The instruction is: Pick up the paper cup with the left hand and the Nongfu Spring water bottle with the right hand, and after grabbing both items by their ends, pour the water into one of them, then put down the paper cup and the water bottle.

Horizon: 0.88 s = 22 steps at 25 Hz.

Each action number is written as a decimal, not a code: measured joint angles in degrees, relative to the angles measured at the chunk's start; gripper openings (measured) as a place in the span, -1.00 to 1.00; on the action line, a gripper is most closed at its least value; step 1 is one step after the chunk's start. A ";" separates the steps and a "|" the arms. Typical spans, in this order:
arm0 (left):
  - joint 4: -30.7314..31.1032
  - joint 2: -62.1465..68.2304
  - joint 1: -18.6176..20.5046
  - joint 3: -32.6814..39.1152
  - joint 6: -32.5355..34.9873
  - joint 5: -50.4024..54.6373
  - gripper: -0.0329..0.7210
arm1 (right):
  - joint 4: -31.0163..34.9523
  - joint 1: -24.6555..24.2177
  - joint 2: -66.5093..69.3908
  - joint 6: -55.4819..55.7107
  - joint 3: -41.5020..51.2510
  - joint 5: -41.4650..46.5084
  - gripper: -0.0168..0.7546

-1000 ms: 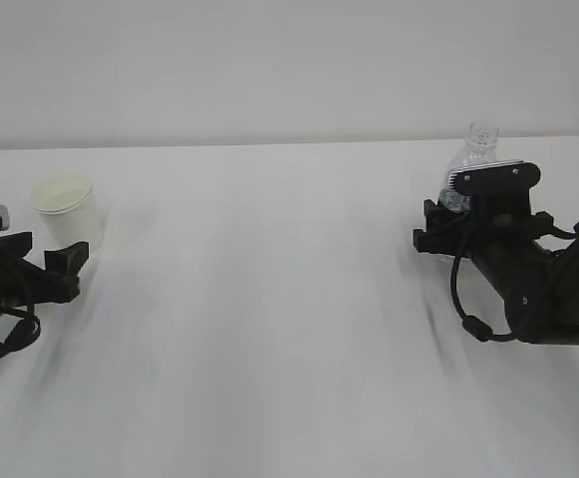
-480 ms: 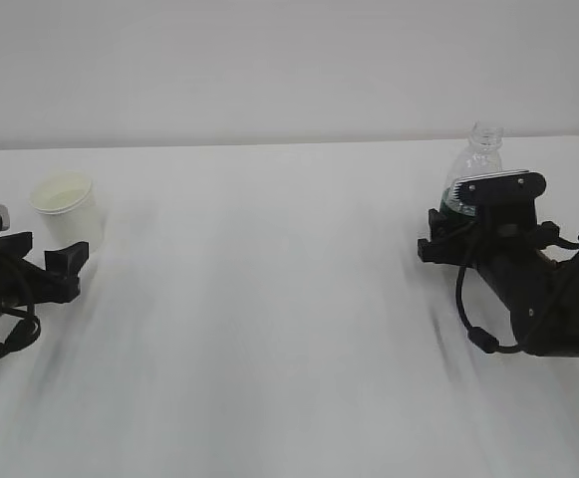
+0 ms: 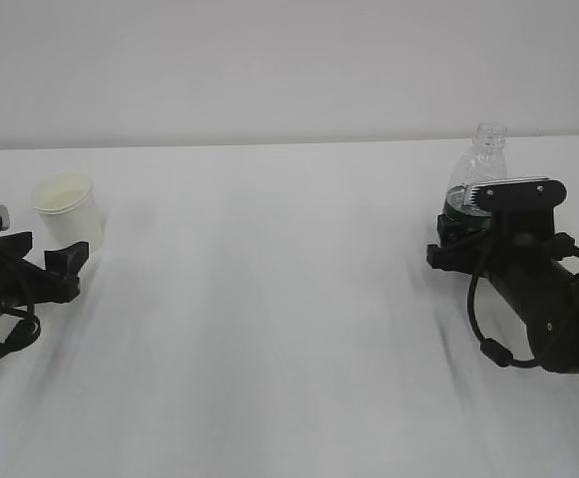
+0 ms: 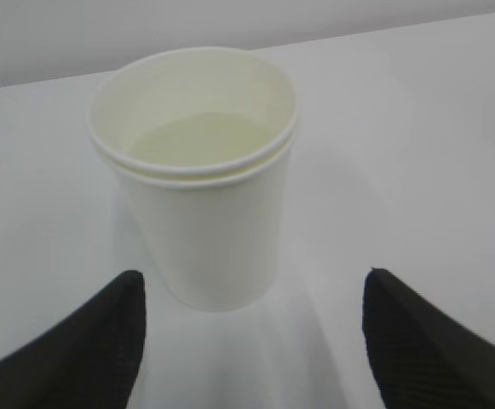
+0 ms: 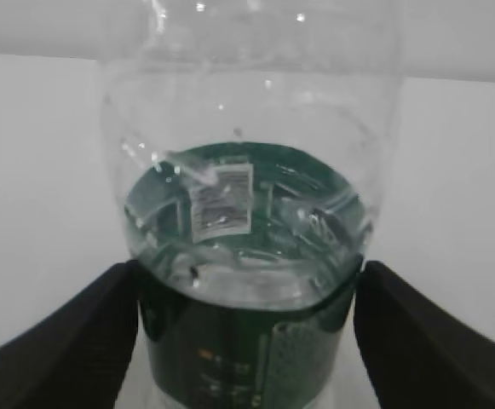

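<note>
Two arms sit low on the white tabletop [image 3: 269,299], one at each side, and both have already let go of the cup and bottle. On the left, the paper cup [image 3: 67,209] stands upright near the far-left edge, and the left hand's tool [image 4: 251,341] rests just short of it. From the left wrist view the two black fingers [image 4: 77,341] are spread wide, one to each side of the cup's base, with bare tabletop showing between each finger and the cup wall. Released, then, and not touching. I cannot tell whether the cup holds any liquid; its inside simply looks pale cream.

On the right, the Nongfu Spring water bottle [image 3: 476,174] stands upright with its cap off, and the right hand's tool [image 5: 247,341] has its fingers on either side of the green label band [image 5: 247,358]. Those fingers also stand spread, close beside the bottle; whether the pads touch the plastic I cannot say, but the bottle appears to rest on the tabletop rather than hang in a grip. The water [image 5: 243,230] fills it to about the top of the label.

By my reckoning the task is at its very end: the right hand is backing away, while closing on the cup and bottle, lifting them, pouring, and setting both back down are all done.
</note>
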 joint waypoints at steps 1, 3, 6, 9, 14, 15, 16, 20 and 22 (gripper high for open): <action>0.00 0.00 0.00 0.00 0.00 0.00 0.60 | -0.23 0.00 -0.14 0.47 0.38 -0.12 0.58; 0.00 0.00 0.00 0.00 0.00 0.00 0.60 | -0.88 0.00 -0.64 1.11 1.19 -0.12 0.58; 0.00 0.00 0.00 0.00 0.00 0.00 0.60 | -1.51 0.00 -1.76 2.05 2.20 -0.34 0.58; 0.00 -0.12 0.00 0.28 0.00 0.00 0.60 | -1.63 0.00 -3.00 2.45 3.68 -0.47 0.58; -0.22 -2.14 0.00 2.49 0.00 0.00 0.60 | -1.63 0.00 -4.68 2.57 5.41 -0.47 0.58; -0.22 -2.73 0.00 2.83 0.00 0.00 0.60 | -1.73 0.00 -4.97 2.57 5.68 -0.47 0.58; -0.32 -3.15 0.00 3.36 0.00 0.00 0.60 | -1.86 0.00 -5.36 2.57 5.94 -0.47 0.58; -0.30 -4.85 0.00 5.19 0.00 0.00 0.59 | -2.90 0.00 -6.27 2.45 6.77 -0.36 0.58; -0.34 -5.47 0.00 5.79 0.00 0.00 0.59 | -3.12 0.00 -7.14 1.72 7.04 0.50 0.58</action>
